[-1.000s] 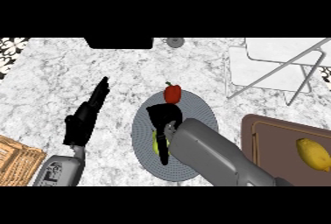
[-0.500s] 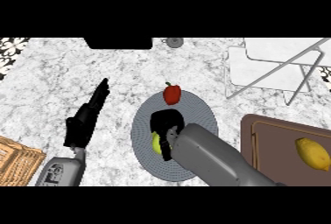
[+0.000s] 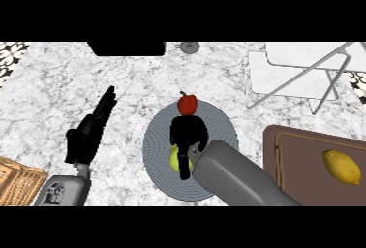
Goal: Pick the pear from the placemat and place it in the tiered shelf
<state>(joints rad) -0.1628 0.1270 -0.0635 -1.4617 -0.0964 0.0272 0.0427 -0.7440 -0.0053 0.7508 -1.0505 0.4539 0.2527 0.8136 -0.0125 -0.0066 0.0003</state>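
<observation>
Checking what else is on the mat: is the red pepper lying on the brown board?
No. The red pepper sits at the far edge of the grey placemat; the brown board holds only a lemon.

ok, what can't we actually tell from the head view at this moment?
- Pear: mostly hidden under the right hand; only a yellow-green sliver shows, so contact or grasp can't be judged.
- Right hand's fingers: seen from above, their curl is unreadable.
- Tiered shelf: cut by the view's right edge; its levels can't be separated.
- Dark object at the top edge: cropped, unidentifiable.
- Wicker item: cut by the left edge.
</observation>
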